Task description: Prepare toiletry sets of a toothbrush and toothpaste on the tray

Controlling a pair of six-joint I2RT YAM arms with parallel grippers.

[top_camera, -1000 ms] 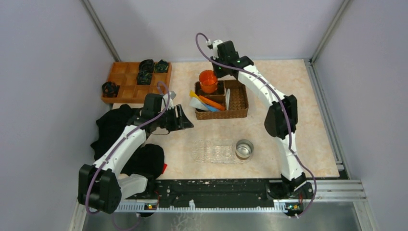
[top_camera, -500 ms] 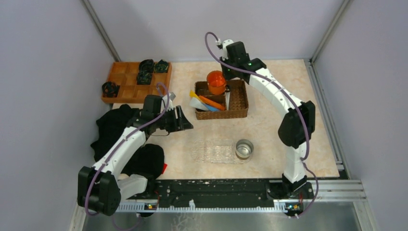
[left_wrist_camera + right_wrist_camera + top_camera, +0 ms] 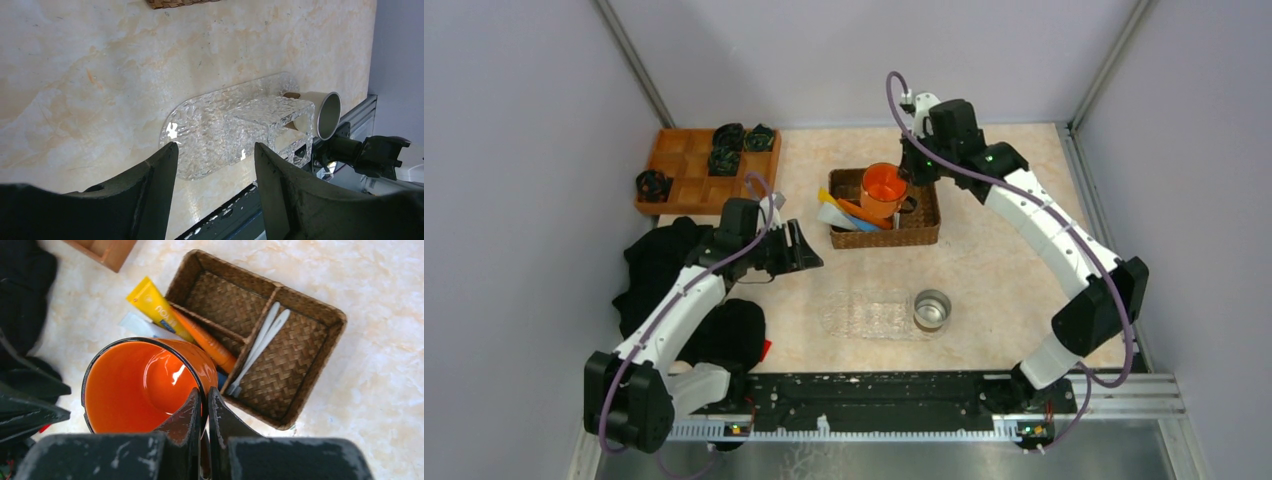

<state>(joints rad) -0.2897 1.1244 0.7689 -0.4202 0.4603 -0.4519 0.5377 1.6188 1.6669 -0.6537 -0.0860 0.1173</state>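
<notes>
Top external view gives us the brown wicker divided basket (image 3: 921,222) at the middle of the pale marbled table (image 3: 1004,260), and we place everything else by it. Over the basket's left half the right gripper (image 3: 911,174) has its 2 fingers (image 3: 185,415) clamped on the rim of a glossy orange mug (image 3: 884,186), 1 finger inside the rim and 1 outside. The mug is tilted so that its open mouth faces the wrist camera. Beside the mug, in the basket's near-left compartment, we see a yellow wedge-shaped tube (image 3: 155,304), an orange tube (image 3: 209,344) and a pale tube (image 3: 137,324), their ends poking past the left wall. In the right compartment 2 slim white toothbrushes (image 3: 261,339) lie side by side along the divider. On the near side of the basket, apart from it, lies the flat clear bumpy plastic tray (image 3: 864,315), with a round steel cup (image 3: 932,309) at its right end. The left gripper (image 3: 807,247) hovers left of the basket, jaws apart, holding nothing. Far left of the basket sit an orange wooden compartment tray (image 3: 686,178) and a heap of black cloth (image 3: 659,262).
</notes>
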